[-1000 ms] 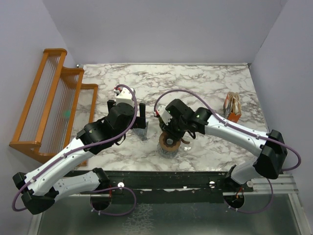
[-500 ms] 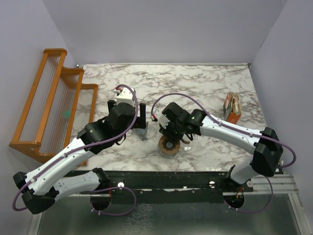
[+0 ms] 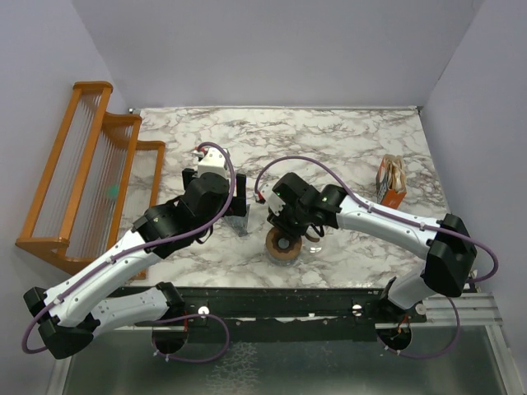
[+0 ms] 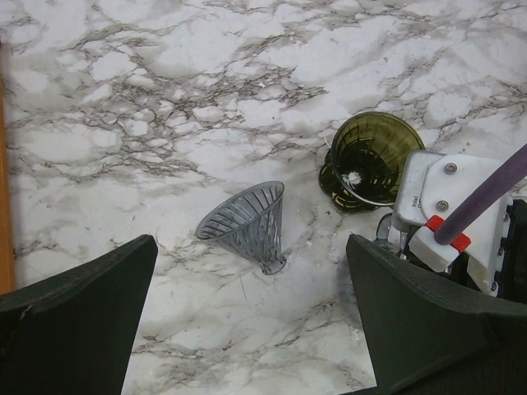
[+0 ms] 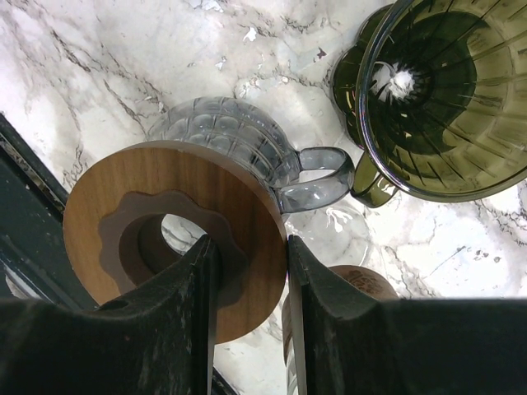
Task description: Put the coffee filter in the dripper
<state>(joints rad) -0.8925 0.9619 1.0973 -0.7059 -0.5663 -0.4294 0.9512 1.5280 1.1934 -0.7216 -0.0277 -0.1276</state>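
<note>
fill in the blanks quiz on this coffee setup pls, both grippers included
1. The right gripper has its jaws closed on the edge of a brown wooden ____.
2. The left gripper has its jaws wide ____, with nothing between them.
3. The grey ribbed cone lies on its ____ on the marble table.
4. The dripper has ____ paper filter in it.

Missing words: disc; open; side; no

Marble tbl [image 3: 346, 140] — dripper [image 4: 372, 158]; grey cone [image 4: 247, 224] on side; box [image 3: 392, 183].
</note>
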